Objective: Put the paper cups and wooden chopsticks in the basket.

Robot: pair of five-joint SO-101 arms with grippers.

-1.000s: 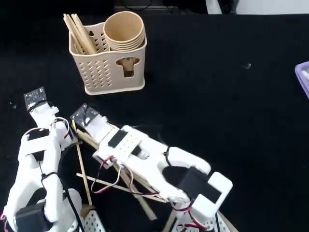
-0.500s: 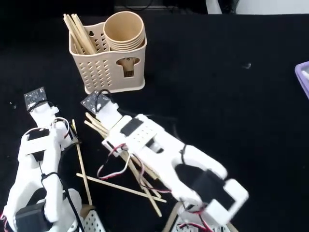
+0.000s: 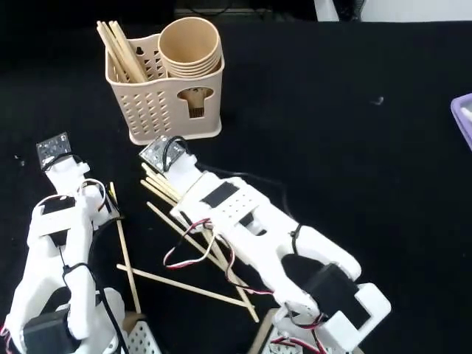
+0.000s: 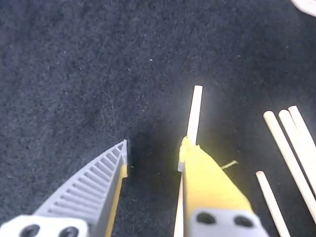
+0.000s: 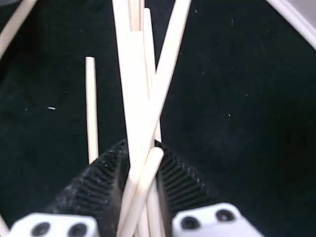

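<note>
Here the right tool (image 5: pixel 140 148), pinching a bundle of wooden chopsticks (image 5: pixel 140 84) near the basket (image 3: pixel 162 110), should tip them upright and clear its rim before letting go.

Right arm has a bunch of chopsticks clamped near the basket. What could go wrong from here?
1. The chopstick bundle sits splayed and crossed in the right gripper; a stick could slip out.
2. Its spread tips may catch the basket rim; paper cups fill one side.
3. The arm's wires hang over loose chopsticks and might drag them.
</note>
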